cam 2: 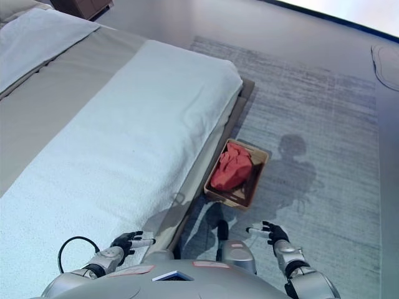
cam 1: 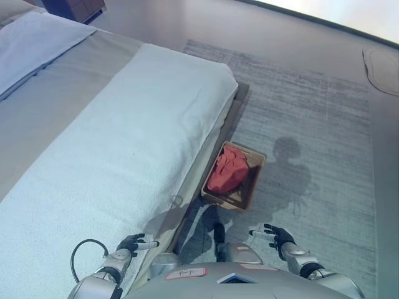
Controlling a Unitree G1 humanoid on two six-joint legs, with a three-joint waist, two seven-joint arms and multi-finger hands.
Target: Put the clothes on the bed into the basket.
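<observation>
A red garment (cam 1: 229, 168) lies bunched inside a brown basket (cam 1: 254, 182) that stands on the rug against the side of the bed (cam 1: 124, 143). The bed is covered with a white blanket, and no loose clothes show on it. My left hand (cam 1: 134, 243) hovers over the bed's near edge at the bottom, fingers relaxed and holding nothing. My right hand (cam 1: 275, 236) hangs over the rug below the basket, fingers spread and empty.
A grey rug (cam 1: 312, 124) covers the floor to the right of the bed. A pillow (cam 1: 31, 43) lies at the bed's head, top left. A pale mat (cam 1: 381, 70) lies at the far right, and dark furniture (cam 1: 75, 7) stands beyond the bed.
</observation>
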